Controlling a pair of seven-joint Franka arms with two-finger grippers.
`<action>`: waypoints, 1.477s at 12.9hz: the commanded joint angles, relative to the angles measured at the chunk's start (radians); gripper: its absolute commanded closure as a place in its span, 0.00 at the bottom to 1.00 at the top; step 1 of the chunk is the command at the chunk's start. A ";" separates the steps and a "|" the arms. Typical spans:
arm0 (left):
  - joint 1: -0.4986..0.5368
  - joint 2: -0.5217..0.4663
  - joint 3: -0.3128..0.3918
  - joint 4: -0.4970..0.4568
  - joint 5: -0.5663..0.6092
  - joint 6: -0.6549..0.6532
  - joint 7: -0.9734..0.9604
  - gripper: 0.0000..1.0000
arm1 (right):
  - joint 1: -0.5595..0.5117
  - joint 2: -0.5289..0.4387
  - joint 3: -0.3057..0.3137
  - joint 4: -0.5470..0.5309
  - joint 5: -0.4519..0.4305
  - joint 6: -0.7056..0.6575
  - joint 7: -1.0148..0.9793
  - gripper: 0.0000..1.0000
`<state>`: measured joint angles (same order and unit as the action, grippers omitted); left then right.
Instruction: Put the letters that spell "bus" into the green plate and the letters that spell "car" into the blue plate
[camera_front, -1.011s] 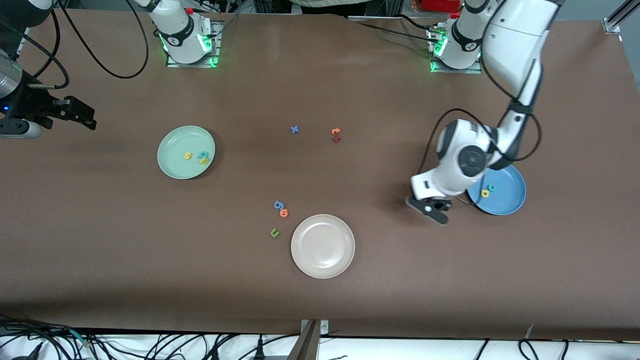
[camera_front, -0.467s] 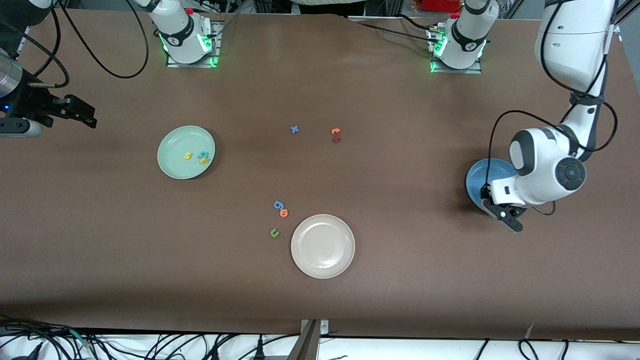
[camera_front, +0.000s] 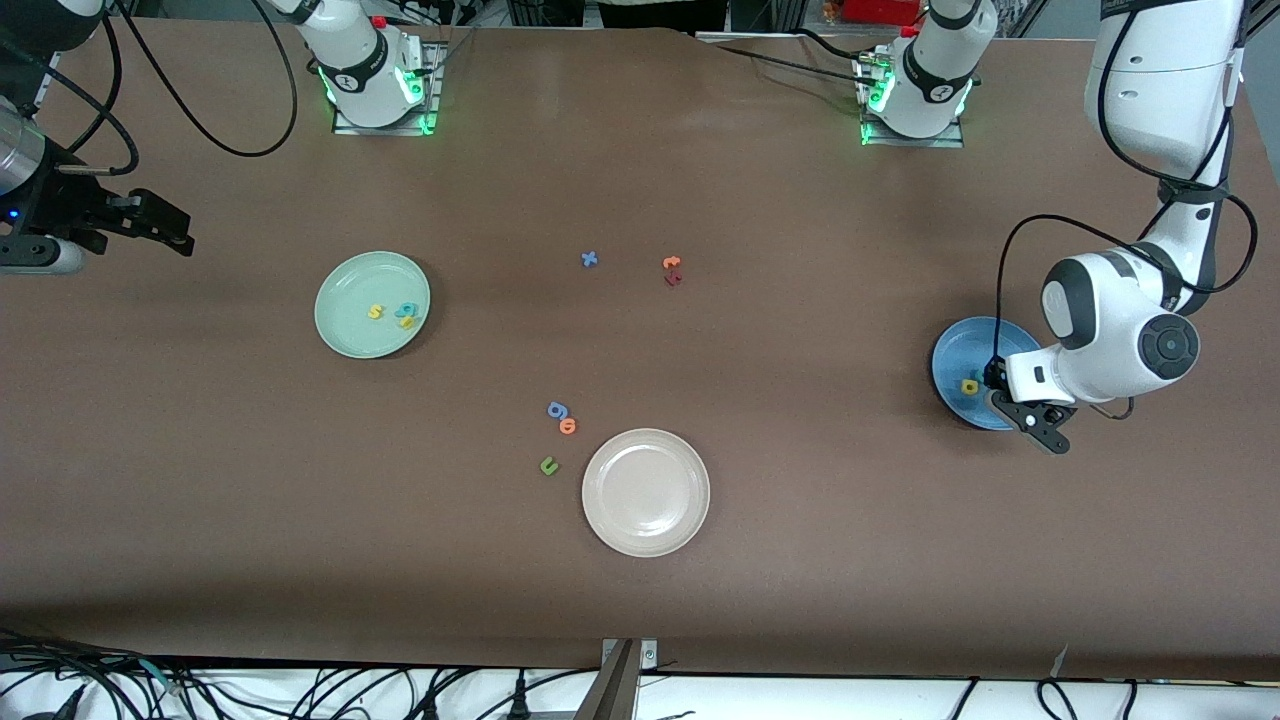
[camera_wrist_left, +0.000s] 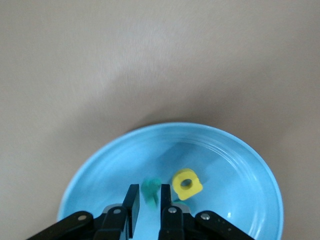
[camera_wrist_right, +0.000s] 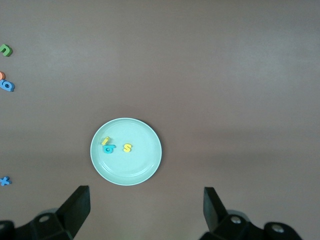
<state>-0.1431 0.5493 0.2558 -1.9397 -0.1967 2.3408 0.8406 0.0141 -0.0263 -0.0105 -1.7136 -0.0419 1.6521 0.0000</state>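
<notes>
Your left gripper swung over the blue plate, pinching the light, soft teal letter edgewise; right gripper waited open.

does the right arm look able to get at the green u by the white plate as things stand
Probably yes. The right gripper hangs open high over the green plate, holding nothing, and the green u lies on bare table beside the beige-white plate, nothing over it.

The left gripper, at the right of the front frame, covers part of the blue plate, a blurred teal piece between its fingers cannot be read as a letter, and the plate's lower rim is cut off at the left wrist frame's bottom edge.
</notes>
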 joint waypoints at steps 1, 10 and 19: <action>-0.007 -0.015 0.005 -0.007 -0.026 -0.035 -0.057 0.33 | -0.009 -0.010 0.009 0.005 0.014 -0.015 0.009 0.00; 0.057 -0.329 0.008 0.062 0.072 -0.167 -0.054 0.00 | -0.009 -0.010 0.009 0.005 0.016 -0.017 0.009 0.00; 0.131 -0.457 0.005 0.255 0.092 -0.449 -0.093 0.00 | -0.009 -0.010 0.006 0.005 0.040 -0.017 0.009 0.00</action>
<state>-0.0533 0.0889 0.2716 -1.7500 -0.1328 1.9729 0.7827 0.0141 -0.0264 -0.0103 -1.7128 -0.0210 1.6496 0.0009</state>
